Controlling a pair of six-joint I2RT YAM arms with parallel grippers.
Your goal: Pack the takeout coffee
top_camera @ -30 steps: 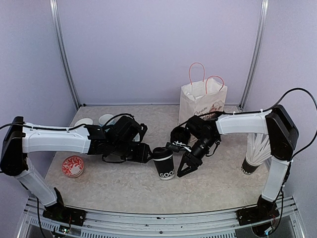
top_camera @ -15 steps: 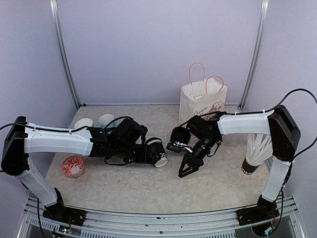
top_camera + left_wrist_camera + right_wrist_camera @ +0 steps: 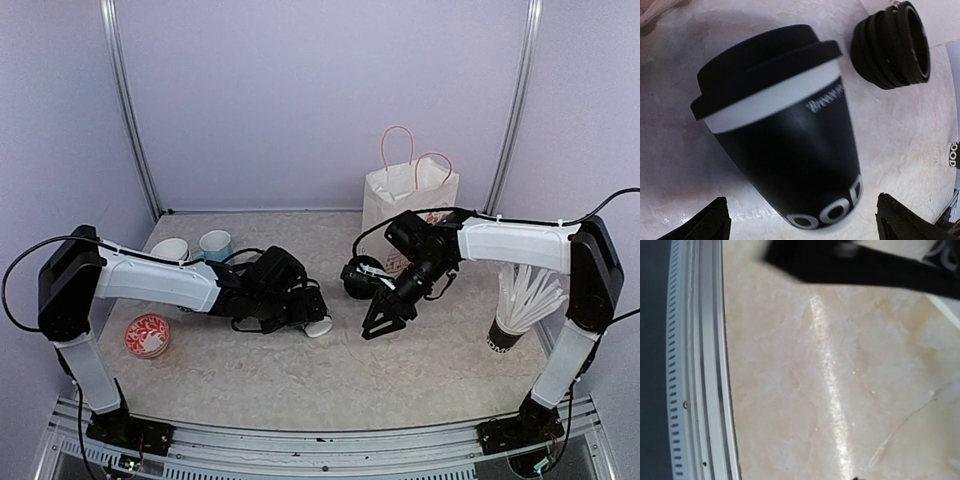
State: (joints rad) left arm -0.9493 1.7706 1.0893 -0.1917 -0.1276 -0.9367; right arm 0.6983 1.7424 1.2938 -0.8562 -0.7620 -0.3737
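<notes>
One takeout coffee [image 3: 785, 145], a black cup with a black lid and white lettering, lies on its side on the table. Its base points toward the bottom of my left wrist view. My left gripper [image 3: 807, 222] is open, its fingertips [image 3: 715, 220] standing clear of the cup on both sides. From above, the cup's pale base [image 3: 319, 326] shows just right of the left gripper [image 3: 308, 310]. My right gripper [image 3: 378, 325] hovers to the cup's right, fingers spread with nothing between them. Its wrist view shows mostly bare table [image 3: 830, 390]. A second lidded cup cannot be made out.
A black ridged round thing [image 3: 355, 277] [image 3: 892, 47] lies between the cup and the white paper bag [image 3: 405, 205]. A blue mug [image 3: 215, 243] and white cup [image 3: 168, 248] stand back left, a red patterned dish [image 3: 147, 335] front left, a cup of white straws right.
The cup stood upright in the left gripper a second ago. It has tipped over to the left onto its side, and the left jaws have opened off it. The right gripper drew back slightly.
</notes>
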